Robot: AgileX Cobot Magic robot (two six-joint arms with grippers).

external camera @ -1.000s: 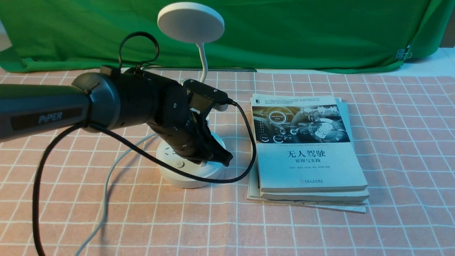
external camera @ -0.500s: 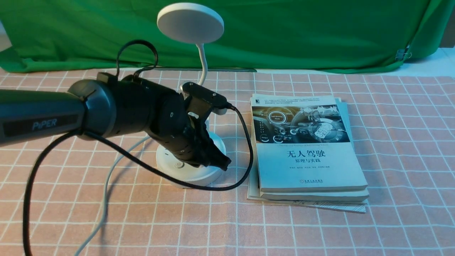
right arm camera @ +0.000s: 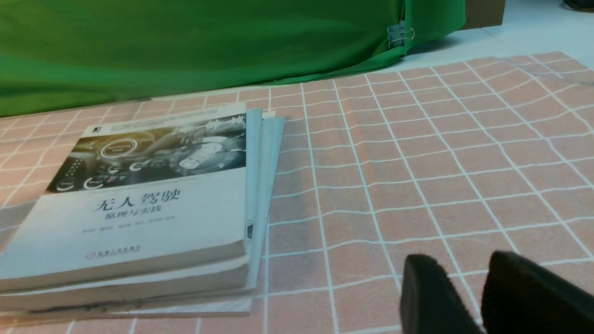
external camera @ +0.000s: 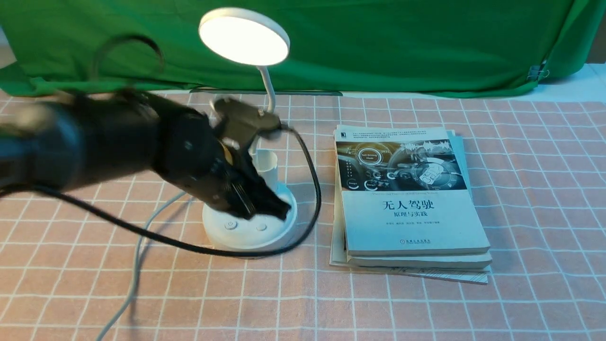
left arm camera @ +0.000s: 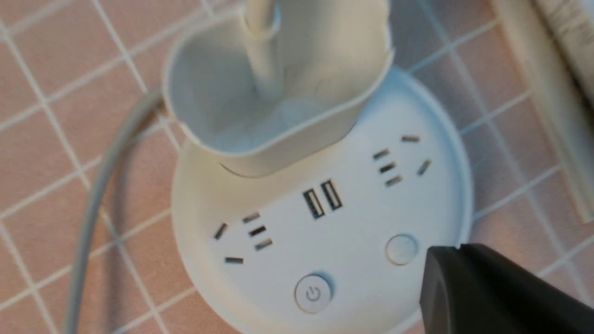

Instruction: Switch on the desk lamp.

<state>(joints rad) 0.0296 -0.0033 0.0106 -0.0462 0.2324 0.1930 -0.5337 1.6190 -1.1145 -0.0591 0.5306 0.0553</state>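
Black left gripper (external camera: 280, 210) hangs over the white plastic desk lamp (external camera: 255, 234), left of centre; fingertips look pressed together. Lamp's round disc head glows. Right: stacked paper books (external camera: 412, 203). Far: green cloth curtain (external camera: 402, 47). Right gripper (right arm camera: 464, 278) slightly spread.

— What lies on the pink tablecloth (right arm camera: 371, 185) with the white grid?
— A stack of books (right arm camera: 185, 278), lying flat. The top one has a dashboard photo on the far part of its cover and a Chinese title on the pale part nearer

— And past them?
— A green cloth (right arm camera: 209, 46) hangs along the far side, a clip (right arm camera: 396, 36) gripping it near its right end. A brown thing (right arm camera: 483, 14) shows just beside that end, and farther right there's something black (right arm camera: 580, 4), too cut off to name

— Anything close up?
— The right gripper (right arm camera: 463, 257), its two dark, blurred fingers apart, to the right of the books
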